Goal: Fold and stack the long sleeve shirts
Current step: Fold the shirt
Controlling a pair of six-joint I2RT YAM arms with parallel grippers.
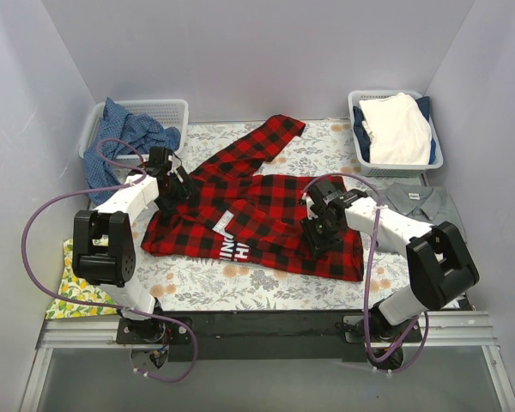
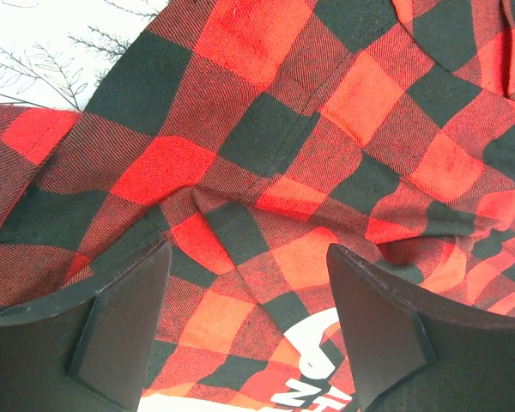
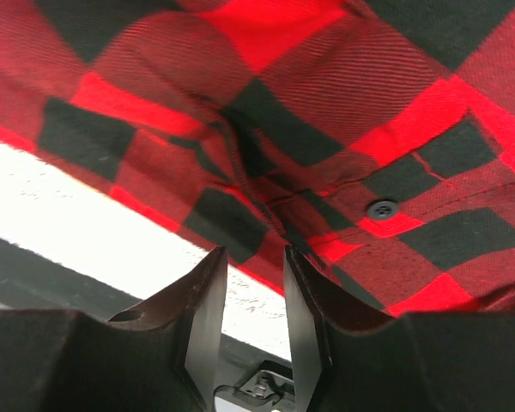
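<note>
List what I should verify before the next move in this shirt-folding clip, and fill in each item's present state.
1. Left fingers open above the plaid shirt: ok.
2. Right fingers holding plaid cloth: not ok. Only a narrow gap shows, with no cloth seen inside it.
3. Plaid shirt lying flat: not ok. It is creased, with one sleeve doubled over the body.
4. Plaid shirt folded: not ok. It is spread out, the other sleeve stretched toward the far side.
5. Grey shirt free of both sets of fingers: ok.
</note>
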